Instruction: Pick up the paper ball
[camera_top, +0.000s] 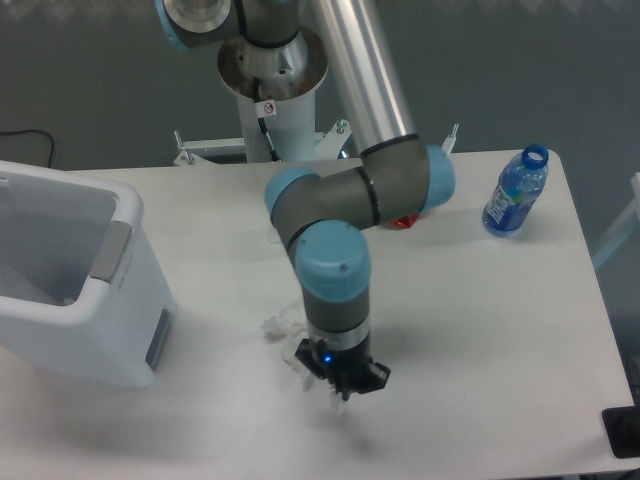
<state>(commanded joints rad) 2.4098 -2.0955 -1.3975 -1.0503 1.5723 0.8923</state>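
My gripper (345, 392) points straight down at the white table (480, 330), near its front middle. The fingertips look close together well above the surface, but they are dark and small, so I cannot tell whether they hold anything. A small white paper wad (301, 353) shows just left of the gripper body, partly hidden by it; it may be the paper ball. Another white paper wad (277, 326), with ragged, thin edges, lies a little farther left and back. A little white shows at the fingertips.
A large white bin (70, 270) stands at the left. A capped blue water bottle (516, 192) stands at the back right. A small red object (403, 222) peeks out behind the arm's elbow. A black item (622, 432) sits at the front right edge.
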